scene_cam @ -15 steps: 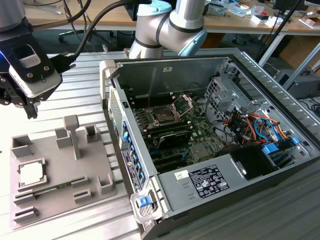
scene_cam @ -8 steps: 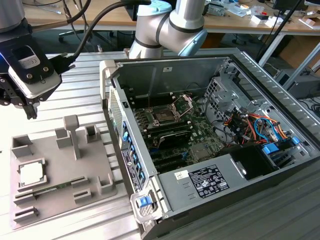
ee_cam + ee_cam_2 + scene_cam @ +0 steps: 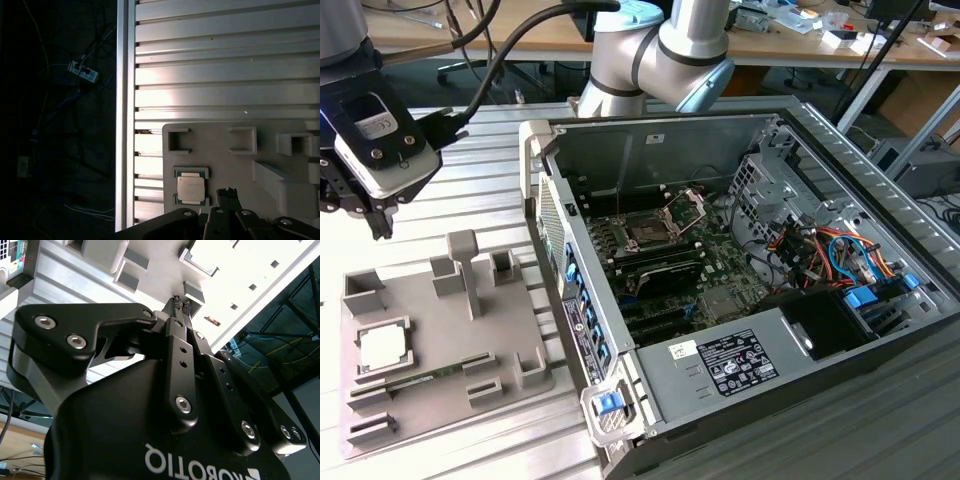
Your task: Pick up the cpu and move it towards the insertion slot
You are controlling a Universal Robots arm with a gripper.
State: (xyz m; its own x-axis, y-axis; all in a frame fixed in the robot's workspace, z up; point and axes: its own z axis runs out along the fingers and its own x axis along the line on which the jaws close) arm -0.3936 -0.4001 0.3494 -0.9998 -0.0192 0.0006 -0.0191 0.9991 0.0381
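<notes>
The cpu point(image 3: 382, 347) is a small pale square chip lying flat in a square recess of the grey tray point(image 3: 510, 330), at the exterior view's left. In the first wrist view the cpu point(image 3: 190, 189) lies just beside my gripper point(image 3: 227, 191). My gripper point(image 3: 380, 222) hangs well above the tray's far left corner, apart from the chip. In the second wrist view the gripper point(image 3: 180, 304) is shut, its tips together with nothing between them. The insertion slot point(image 3: 648, 229) sits on the green motherboard inside the open computer case, its hinged metal plate point(image 3: 686, 207) raised.
A thin green memory stick point(image 3: 420, 379) lies on the tray in front of the cpu. Upright posts point(image 3: 463, 262) rise from the tray. The case's side wall point(image 3: 570, 270) stands between tray and motherboard. Cables and a drive cage point(image 3: 820, 250) fill the case's right.
</notes>
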